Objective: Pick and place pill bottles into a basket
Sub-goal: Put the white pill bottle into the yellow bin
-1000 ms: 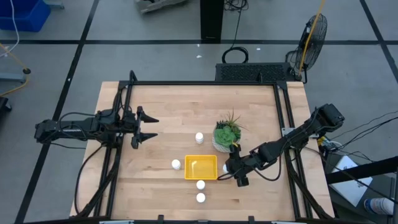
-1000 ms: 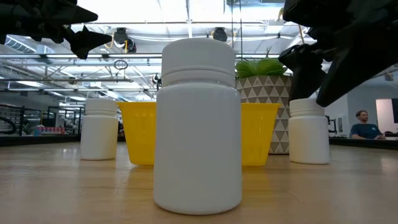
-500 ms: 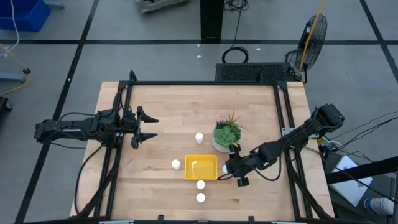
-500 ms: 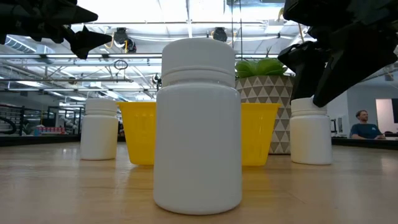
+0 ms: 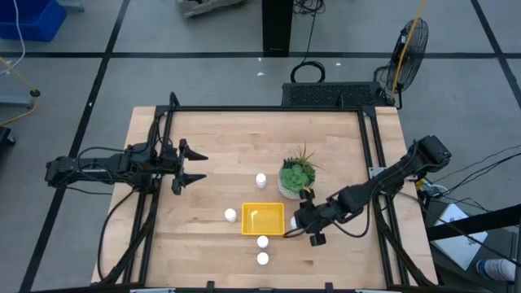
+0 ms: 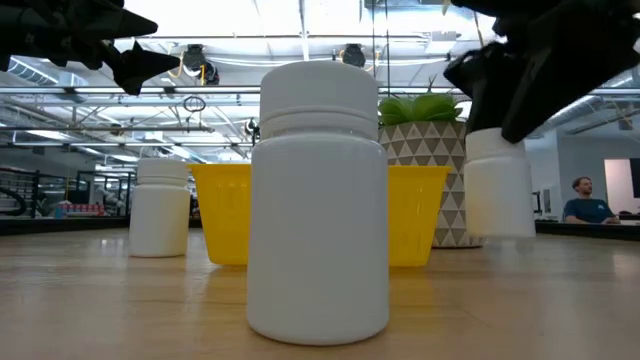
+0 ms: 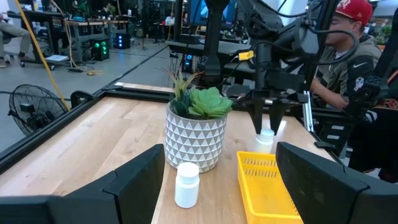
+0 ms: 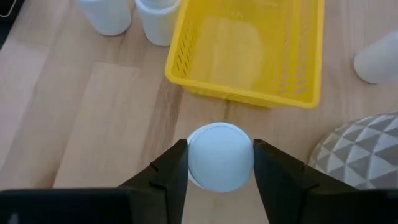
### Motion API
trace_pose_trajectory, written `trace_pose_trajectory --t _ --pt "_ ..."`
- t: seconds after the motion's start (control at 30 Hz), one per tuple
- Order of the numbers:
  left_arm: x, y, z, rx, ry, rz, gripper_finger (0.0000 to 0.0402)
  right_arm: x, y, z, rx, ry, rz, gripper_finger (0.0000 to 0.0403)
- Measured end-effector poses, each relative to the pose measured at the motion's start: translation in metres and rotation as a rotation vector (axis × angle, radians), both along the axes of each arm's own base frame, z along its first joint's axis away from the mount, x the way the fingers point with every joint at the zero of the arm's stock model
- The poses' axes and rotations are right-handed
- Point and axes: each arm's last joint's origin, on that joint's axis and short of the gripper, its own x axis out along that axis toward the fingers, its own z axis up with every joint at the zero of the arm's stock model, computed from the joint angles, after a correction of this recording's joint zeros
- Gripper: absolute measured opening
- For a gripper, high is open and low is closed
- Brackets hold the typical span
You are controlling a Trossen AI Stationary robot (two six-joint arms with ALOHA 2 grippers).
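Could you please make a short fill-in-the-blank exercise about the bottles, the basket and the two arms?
1. The right gripper holds a pill bottle between its fingers, just ___ the wooden table.
2. The yellow basket holds ___ bottles.
3. The left gripper hangs with its fingers ___.
4. The plant pot stands ___ the basket.

Missing words: above; no; open; beside

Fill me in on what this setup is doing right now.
The right gripper is shut on a white pill bottle and holds it just off the wooden table, beside the empty yellow basket and near the potted plant. Four more bottles stand on the table around the basket. The left gripper hangs open over the table's left side, holding nothing.
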Motion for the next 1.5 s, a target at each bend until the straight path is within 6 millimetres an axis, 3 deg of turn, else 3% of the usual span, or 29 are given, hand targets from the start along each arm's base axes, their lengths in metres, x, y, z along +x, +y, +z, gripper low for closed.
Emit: trace_pose_trajectory --t 0.27,0.43,0.9,1.27,1.5 --pt "0.000 0.000 0.000 0.000 0.000 0.000 0.0310 0.011 0.006 0.034 -0.019 -0.050 0.057 0.0150" --pt "0.000 0.000 0.000 0.000 0.000 0.000 0.0310 0.016 0.003 0.045 -0.045 -0.068 0.085 0.0145" --pt "0.000 0.000 0.000 0.000 0.000 0.000 0.0310 0.030 -0.021 0.047 -0.050 -0.093 0.099 0.0148" --pt "0.000 0.000 0.000 0.000 0.000 -0.001 0.0310 0.038 -0.027 0.050 -0.046 -0.151 0.130 0.0149" --pt "0.000 0.000 0.000 -0.003 0.001 -0.004 0.0310 0.049 -0.026 0.035 -0.043 -0.136 0.157 0.0146"
